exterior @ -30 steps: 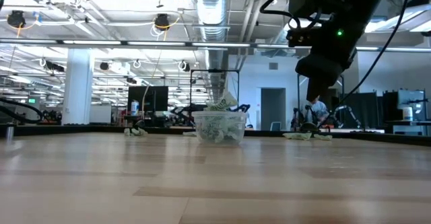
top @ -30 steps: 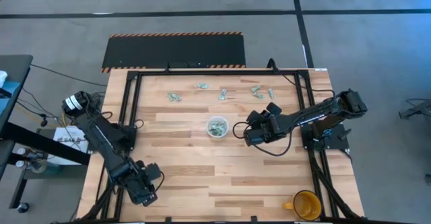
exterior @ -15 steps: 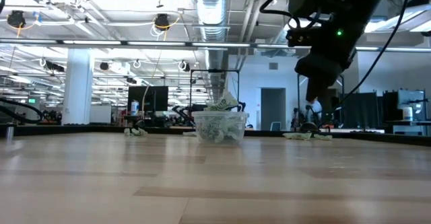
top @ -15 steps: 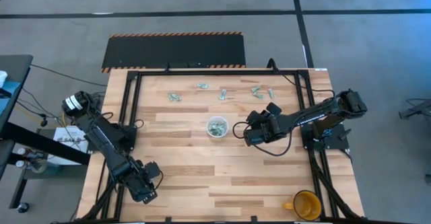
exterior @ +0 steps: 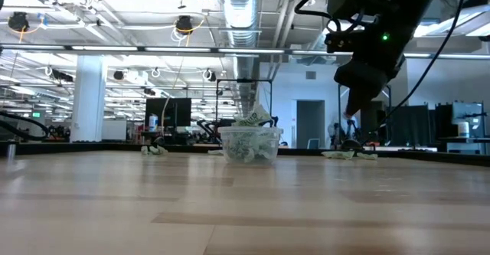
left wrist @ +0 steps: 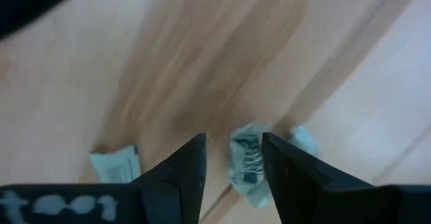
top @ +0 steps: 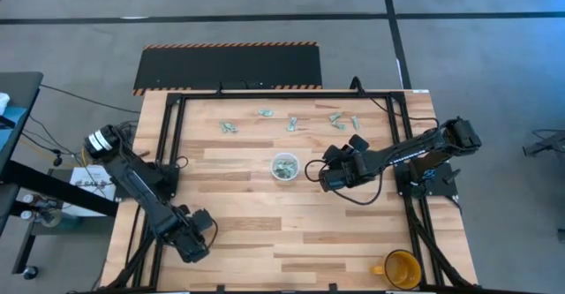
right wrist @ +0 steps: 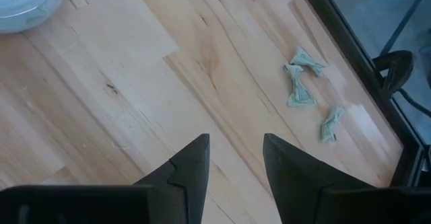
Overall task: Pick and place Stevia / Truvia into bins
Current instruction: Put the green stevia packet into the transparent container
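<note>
Crumpled pale green-and-white sachets [top: 289,123] lie beyond the clear cup [top: 284,167], which holds more. Both end effectors, right [right wrist: 236,158] beside the cup and left [left wrist: 233,158], stand spread and empty.

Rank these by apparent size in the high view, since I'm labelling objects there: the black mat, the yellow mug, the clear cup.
1. black mat, by far the largest.
2. yellow mug.
3. clear cup, somewhat smaller than the mug.

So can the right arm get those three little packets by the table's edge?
Probably yes. The right fingers are open and empty, and only bare wood lies between them and the three packets; nothing blocks the way.
</note>
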You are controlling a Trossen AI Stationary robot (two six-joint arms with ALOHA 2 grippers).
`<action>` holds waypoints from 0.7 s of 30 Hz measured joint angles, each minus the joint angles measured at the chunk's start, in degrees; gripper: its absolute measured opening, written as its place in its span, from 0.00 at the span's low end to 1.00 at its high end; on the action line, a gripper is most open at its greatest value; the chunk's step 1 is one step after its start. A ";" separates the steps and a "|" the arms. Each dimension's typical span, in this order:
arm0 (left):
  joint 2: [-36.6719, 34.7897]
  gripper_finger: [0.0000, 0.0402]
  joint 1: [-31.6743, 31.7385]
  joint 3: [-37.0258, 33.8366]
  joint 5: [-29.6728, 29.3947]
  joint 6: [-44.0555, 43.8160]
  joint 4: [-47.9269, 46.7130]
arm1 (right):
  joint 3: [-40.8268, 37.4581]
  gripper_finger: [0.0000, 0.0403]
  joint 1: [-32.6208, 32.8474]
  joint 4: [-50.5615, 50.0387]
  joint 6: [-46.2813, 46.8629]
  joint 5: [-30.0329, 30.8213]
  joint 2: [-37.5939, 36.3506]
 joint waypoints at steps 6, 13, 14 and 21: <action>3.44 0.33 0.56 0.46 3.84 2.61 1.78 | 0.00 0.33 -0.01 0.01 -0.05 0.00 0.00; 3.40 0.32 0.71 0.54 2.49 3.19 0.99 | 0.00 0.33 0.01 0.15 -0.12 0.01 0.00; 3.42 0.32 0.81 0.55 2.24 3.06 0.85 | 0.00 0.33 0.01 0.15 -0.15 0.03 0.00; 3.46 0.14 2.14 0.48 1.21 2.66 -0.15 | 0.00 0.33 0.01 0.12 -0.15 0.07 0.00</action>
